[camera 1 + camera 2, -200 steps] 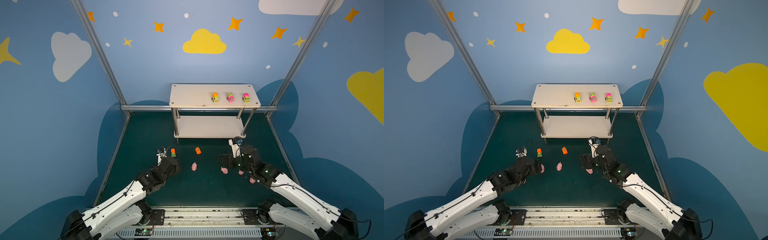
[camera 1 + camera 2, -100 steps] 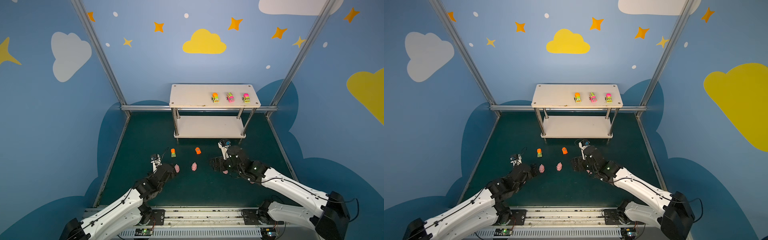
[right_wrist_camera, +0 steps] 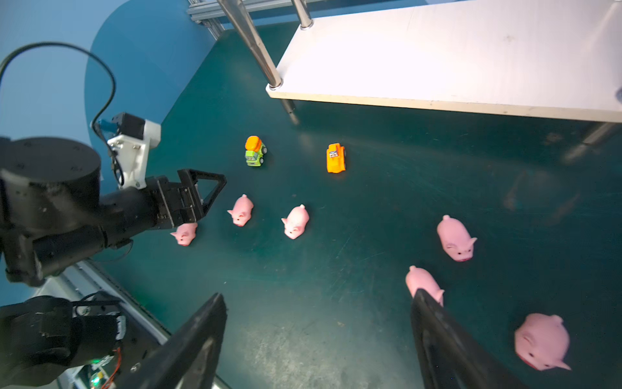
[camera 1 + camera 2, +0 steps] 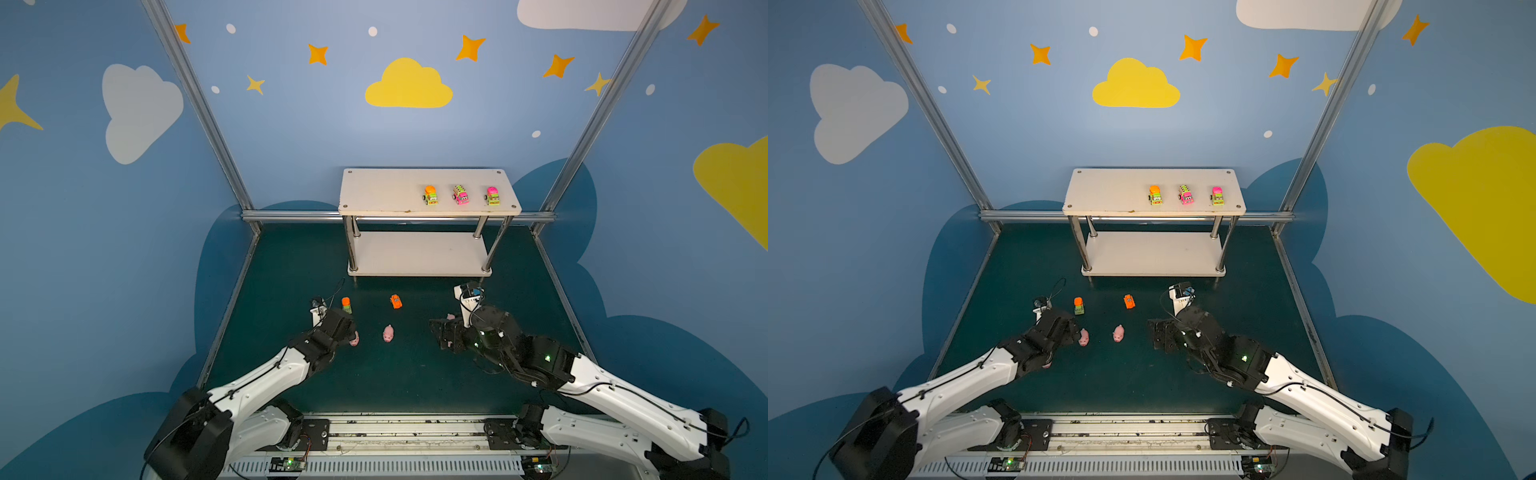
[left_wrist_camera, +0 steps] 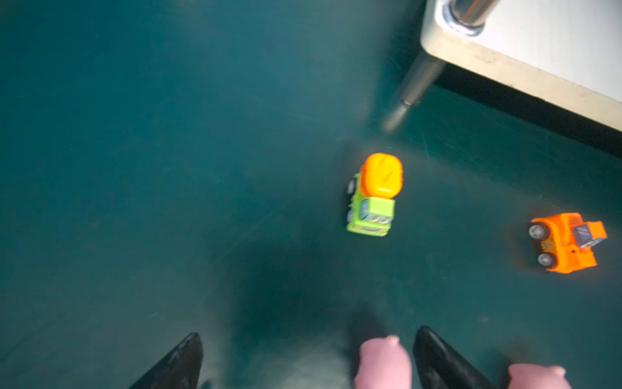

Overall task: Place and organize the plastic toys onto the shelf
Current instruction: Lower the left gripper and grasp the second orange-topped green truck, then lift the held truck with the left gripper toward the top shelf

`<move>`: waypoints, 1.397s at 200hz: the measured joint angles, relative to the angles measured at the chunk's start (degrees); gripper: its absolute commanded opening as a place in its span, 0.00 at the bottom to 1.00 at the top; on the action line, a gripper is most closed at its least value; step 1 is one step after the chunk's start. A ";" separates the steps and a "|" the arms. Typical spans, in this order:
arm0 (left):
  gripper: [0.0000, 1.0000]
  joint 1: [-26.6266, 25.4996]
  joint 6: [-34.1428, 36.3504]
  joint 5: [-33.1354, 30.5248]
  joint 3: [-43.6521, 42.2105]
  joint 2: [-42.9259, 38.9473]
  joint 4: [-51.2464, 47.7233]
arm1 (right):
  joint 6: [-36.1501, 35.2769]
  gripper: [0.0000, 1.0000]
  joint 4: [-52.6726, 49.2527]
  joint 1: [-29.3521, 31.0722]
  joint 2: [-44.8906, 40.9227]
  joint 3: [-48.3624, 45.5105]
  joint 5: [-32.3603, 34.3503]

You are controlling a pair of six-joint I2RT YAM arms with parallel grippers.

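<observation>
With a small pink plastic pig off-centre below the left gripper's spread jaws, move on to the green-and-orange toy truck; the right gripper gapes empty.

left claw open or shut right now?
Open. Left claw: in the left wrist view its black fingers stand wide apart, a pink pig below them, not pinched.

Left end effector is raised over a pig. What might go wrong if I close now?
1. The pig lies on the floor below the open left end effector; closing now would grip only air.
2. A second pig lies on the floor too, also out of reach.
3. A third pig lies well below the right end effector fingertip, out of reach.
</observation>
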 measured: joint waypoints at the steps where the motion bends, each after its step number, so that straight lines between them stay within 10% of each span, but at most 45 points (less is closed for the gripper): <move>1: 0.89 0.00 0.02 0.02 0.22 0.33 0.02 | -0.02 0.84 -0.04 -0.09 0.00 -0.04 0.00; 110: 0.70 2.49 3.41 0.42 15.02 20.72 1.03 | -0.70 0.84 1.97 -9.16 -2.14 -5.68 -9.33; 279: 0.55 7.08 8.15 5.55 16.63 28.59 7.06 | 1.14 0.84 6.08 -11.13 4.61 -7.37 -15.43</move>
